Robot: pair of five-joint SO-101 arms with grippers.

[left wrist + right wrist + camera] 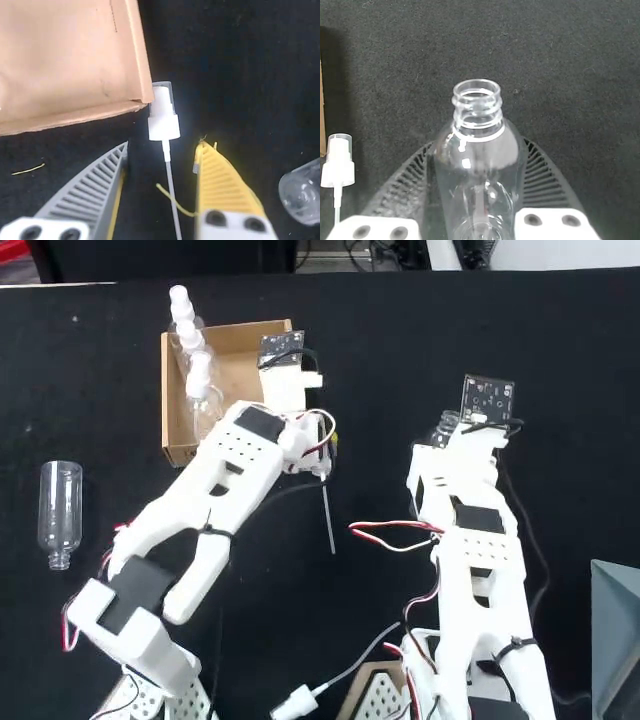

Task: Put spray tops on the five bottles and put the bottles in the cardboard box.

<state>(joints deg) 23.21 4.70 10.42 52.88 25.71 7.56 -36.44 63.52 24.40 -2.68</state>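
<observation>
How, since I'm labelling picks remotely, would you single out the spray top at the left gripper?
Find the box, far left. Off its near right corner lies the top, between the fingers of the open left gripper. The other loose top lies far from the box.

I saw my left gripper [162, 145] spread wide over a white spray top [163, 119], tube lying between the fingers, cap just beside the cardboard box [65, 60] corner, bottle [302, 192] near

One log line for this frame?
left tool open over spray top | right tool shut on uncapped bottle | cardboard box: three capped bottles
</observation>
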